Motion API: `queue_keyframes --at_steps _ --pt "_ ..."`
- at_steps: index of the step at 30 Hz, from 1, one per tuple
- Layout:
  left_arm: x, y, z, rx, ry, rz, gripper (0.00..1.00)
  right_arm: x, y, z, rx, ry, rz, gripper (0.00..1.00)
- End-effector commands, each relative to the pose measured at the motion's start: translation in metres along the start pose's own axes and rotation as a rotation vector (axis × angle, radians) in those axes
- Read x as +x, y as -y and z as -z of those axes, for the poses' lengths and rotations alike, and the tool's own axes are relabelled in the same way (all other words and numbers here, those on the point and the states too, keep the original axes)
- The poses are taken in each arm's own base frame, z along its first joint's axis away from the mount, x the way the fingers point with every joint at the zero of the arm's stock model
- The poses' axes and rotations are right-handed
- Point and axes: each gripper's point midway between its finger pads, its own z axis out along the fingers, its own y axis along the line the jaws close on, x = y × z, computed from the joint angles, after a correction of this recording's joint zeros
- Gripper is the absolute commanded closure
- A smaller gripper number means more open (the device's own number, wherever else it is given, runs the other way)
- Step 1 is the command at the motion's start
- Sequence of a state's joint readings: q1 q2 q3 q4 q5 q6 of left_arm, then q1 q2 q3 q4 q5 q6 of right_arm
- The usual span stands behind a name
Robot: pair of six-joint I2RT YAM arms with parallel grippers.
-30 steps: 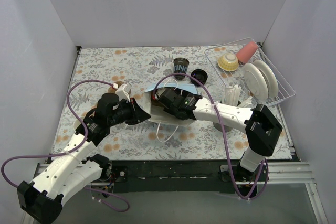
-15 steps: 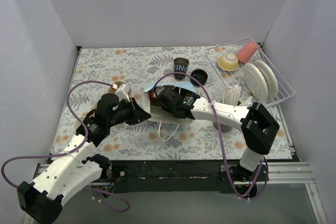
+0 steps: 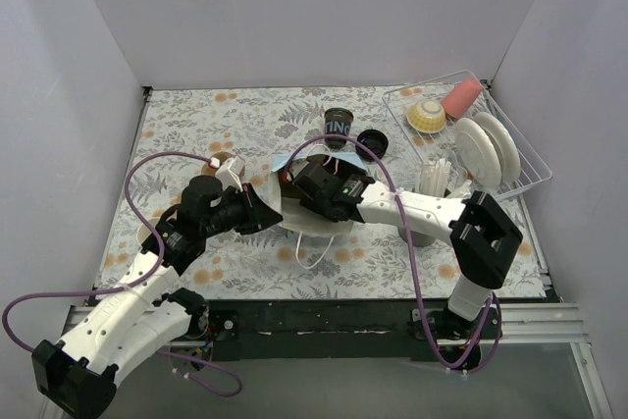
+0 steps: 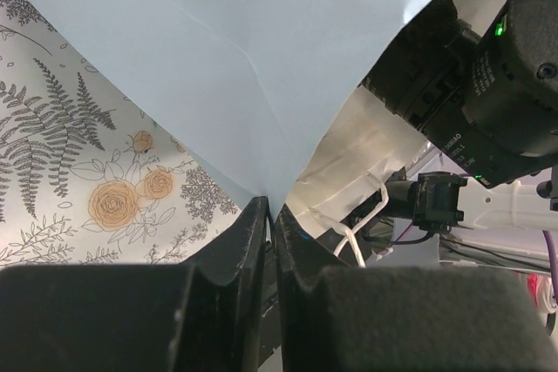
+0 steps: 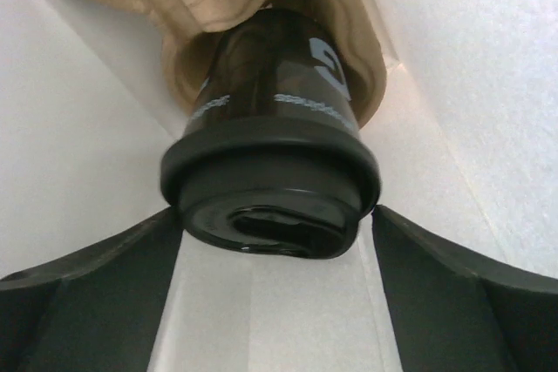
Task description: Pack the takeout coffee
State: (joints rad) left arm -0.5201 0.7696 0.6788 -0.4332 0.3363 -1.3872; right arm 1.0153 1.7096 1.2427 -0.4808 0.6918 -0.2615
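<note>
Black cup (image 5: 270,84) between right claw's open fingers, snug inside bag (image 4: 218,58); left claw (image 4: 270,215) pinching bag's edge.

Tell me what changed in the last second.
The right gripper opened wider inside the bag, with its elbow shifting slightly left. It let go of the black cup. The left gripper stays shut on the bag's edge. The table cup, loose lid and rack stayed put.
</note>
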Motion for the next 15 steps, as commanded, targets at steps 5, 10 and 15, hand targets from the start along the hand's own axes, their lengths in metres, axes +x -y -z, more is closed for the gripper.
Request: queue_keyframes --at_steps 5,10,15 --pt "0.004 0.014 0.005 0.061 -0.025 -0.013 0.93 0.003 0.015 0.007 0.021 0.044 -0.047 0.01" --pt "0.003 0.014 0.005 0.059 -0.025 -0.019 0.92 -0.002 0.016 0.013 0.002 0.080 -0.047 0.01" --pt "0.003 0.013 0.005 0.057 -0.025 -0.015 0.92 -0.010 0.016 0.020 -0.030 0.128 -0.049 0.01"
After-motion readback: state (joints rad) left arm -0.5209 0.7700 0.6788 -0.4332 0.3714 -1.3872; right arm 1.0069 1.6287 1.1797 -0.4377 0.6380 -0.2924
